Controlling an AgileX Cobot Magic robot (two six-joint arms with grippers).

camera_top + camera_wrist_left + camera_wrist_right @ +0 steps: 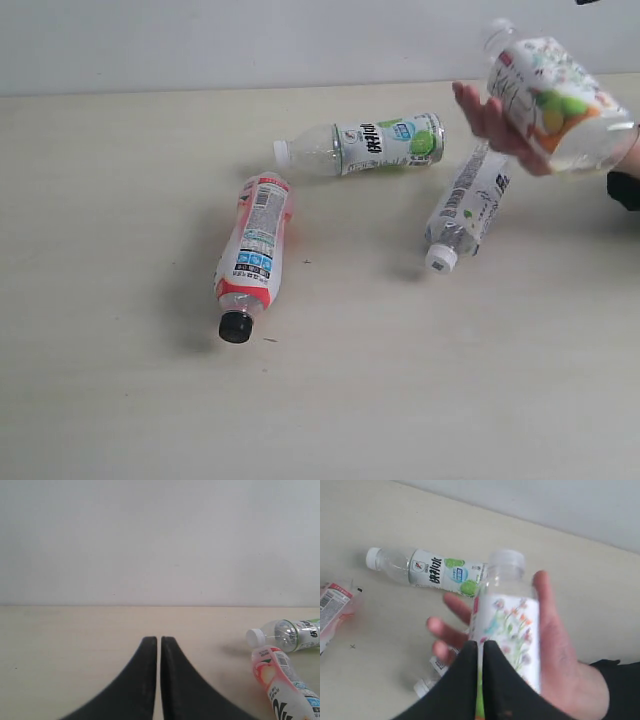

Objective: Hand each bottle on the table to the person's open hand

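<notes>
The floral fruit-label bottle (pixel 555 95) (pixel 510 620) lies in the person's open hand (pixel 490 120) (pixel 560 650) at the far right, above the table (pixel 100 300). My right gripper (pixel 483 644) is shut and empty, just in front of that bottle. On the tabletop lie the green-white bottle (pixel 370 145) (pixel 435 570) (pixel 295 634), the red-pink bottle with black cap (pixel 255 245) (pixel 282 680), and the small white-capped bottle (pixel 468 205) under the hand. My left gripper (pixel 159 640) is shut and empty, well above bare table left of the bottles. The exterior view shows neither gripper.
A pale wall rises behind the table's far edge. The person's black sleeve cuff (pixel 625 190) (pixel 620 680) enters from the right. Bare tabletop stretches across the left and the front.
</notes>
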